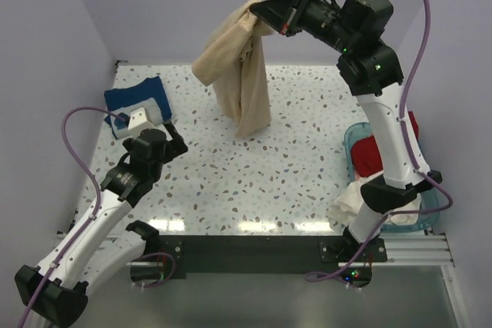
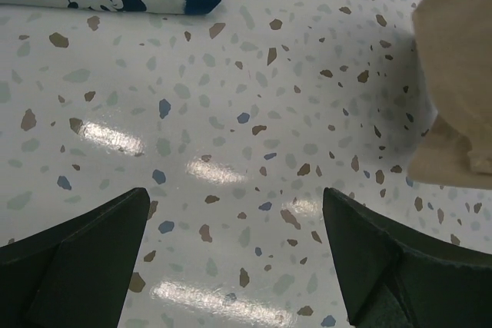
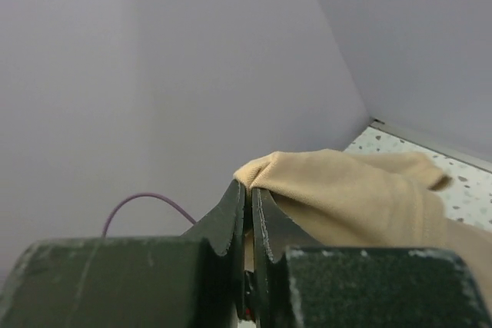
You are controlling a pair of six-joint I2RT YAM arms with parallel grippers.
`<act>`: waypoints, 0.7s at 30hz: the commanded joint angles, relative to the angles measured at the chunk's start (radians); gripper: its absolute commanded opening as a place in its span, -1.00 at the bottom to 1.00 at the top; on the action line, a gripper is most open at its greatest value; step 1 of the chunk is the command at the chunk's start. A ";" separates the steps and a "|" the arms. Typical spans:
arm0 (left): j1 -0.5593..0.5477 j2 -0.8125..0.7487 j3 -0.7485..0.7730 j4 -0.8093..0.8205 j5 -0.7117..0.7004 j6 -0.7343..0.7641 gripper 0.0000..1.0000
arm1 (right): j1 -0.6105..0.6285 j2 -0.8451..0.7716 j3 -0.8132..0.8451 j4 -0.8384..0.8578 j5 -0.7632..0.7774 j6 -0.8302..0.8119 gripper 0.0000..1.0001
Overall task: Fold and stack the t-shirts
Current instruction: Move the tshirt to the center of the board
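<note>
- Tan t-shirt (image 1: 238, 74) hangs from your right gripper (image 3: 248, 213), whose jaws pinch a fold of it tight, high over the far side of the table (image 1: 254, 182).
- Your teal plastic basket (image 1: 350, 140) at the right edge holds a red t-shirt (image 1: 367, 155); a cream-white t-shirt (image 1: 350, 201) spills over its near corner.
- Your right arm rears up tall, wrist bent leftward.
- Your left gripper (image 2: 234, 205) gapes wide, low over the glossy speckled tabletop, near the folded navy t-shirt (image 1: 138, 97).
- The tan cloth is soft, bunched and drooping in long folds.

Lilac walls (image 1: 161, 5) enclose a glossy speckled table (image 1: 231, 182).
</note>
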 commanded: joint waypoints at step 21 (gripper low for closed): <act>0.012 0.070 -0.109 -0.066 -0.043 -0.215 1.00 | 0.163 -0.057 -0.949 -0.137 0.359 -0.236 0.97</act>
